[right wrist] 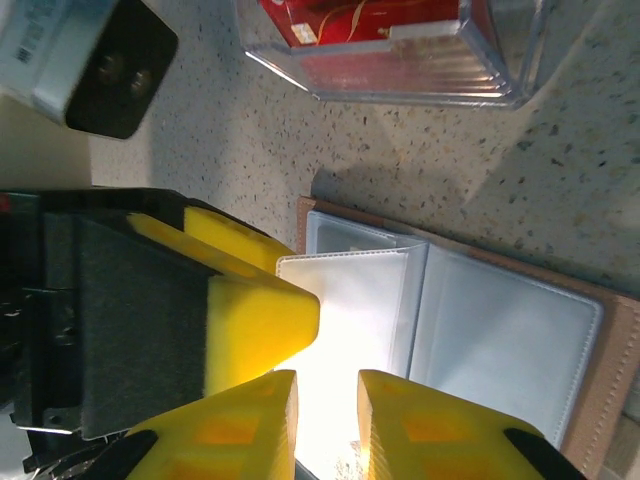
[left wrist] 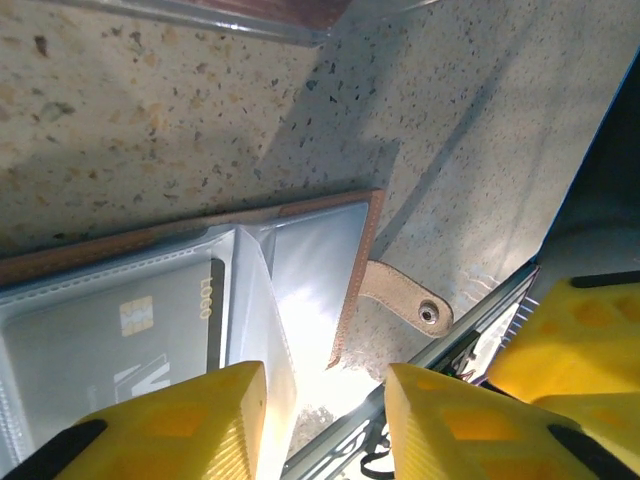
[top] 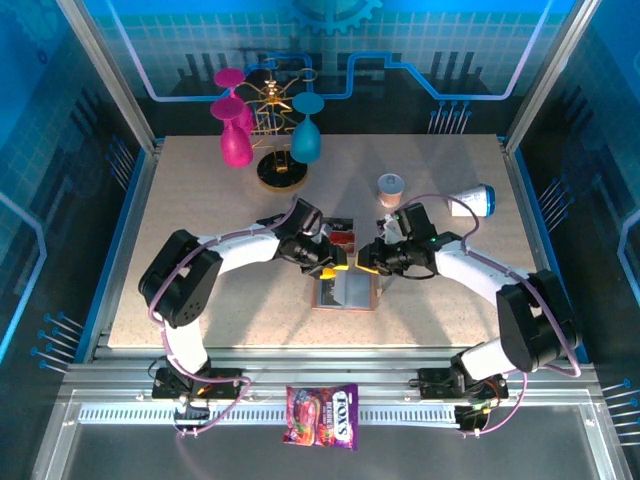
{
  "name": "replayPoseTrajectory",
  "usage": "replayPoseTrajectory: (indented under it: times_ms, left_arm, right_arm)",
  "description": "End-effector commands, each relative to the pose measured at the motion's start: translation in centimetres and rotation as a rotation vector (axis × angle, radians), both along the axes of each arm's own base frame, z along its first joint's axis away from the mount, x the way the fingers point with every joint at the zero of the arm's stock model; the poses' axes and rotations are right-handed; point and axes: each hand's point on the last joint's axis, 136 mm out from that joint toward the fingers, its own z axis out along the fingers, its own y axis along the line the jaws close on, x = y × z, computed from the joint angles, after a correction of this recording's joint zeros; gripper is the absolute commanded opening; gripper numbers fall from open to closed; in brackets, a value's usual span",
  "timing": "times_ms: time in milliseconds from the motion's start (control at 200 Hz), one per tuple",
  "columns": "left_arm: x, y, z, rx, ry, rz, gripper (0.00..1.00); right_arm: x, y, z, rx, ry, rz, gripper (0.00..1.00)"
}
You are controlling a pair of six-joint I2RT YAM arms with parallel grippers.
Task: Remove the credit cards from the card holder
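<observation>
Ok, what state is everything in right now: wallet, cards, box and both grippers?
Tan leather card holder: open, flat on the table.
Grey card with gold chip: inside a clear sleeve, not out.
Clear plastic box: red contents inside.
Left gripper: jaws open over the holder's edge.
Right gripper: jaws nearly together at the holder's pages; grip unclear.

A speckled beige bench (top: 200, 200) stood inside a blue enclosure. The back wall (top: 420, 40) carried a pale grid, circuit-like lines and a gear motif (top: 335, 12). The left wall (top: 40, 150) and right wall (top: 610, 120) were printed in the same blue. Silver metal posts (top: 105, 75) rose at the far corners. Slotted aluminium rails (top: 400, 375) ran along the near edge. Overhead light cast soft shadows across the bench.
</observation>
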Motion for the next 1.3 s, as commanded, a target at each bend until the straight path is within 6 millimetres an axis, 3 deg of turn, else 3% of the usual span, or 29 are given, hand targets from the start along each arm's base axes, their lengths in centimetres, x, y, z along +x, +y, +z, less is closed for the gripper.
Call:
replayPoseTrajectory:
  times_ms: [0,435,660,1111,1296]
  left_arm:
    - [-0.2,-1.5,0.8,-0.047,0.000,-0.057,0.40]
    - [-1.1,-4.6,0.1,-0.044,0.015,-0.156,0.55]
    - [-1.5,-5.4,-1.2,-0.012,0.026,-0.184,0.56]
    - [-1.6,-5.5,-1.3,-0.003,0.013,-0.179,0.56]
    - [-1.6,-5.6,-2.1,-0.004,0.030,-0.170,0.56]
  right_arm:
    - [0.7,-1.4,1.1,-0.028,-0.027,-0.039,0.24]
    - [0.4,-2.8,1.9,-0.036,-0.050,-0.068,0.25]
    - [0.1,-3.2,1.9,-0.035,-0.054,-0.077,0.26]
    - [-0.1,-3.4,1.9,-0.029,-0.058,-0.086,0.27]
    - [-0.1,-3.9,1.9,-0.055,-0.067,-0.106,0.27]
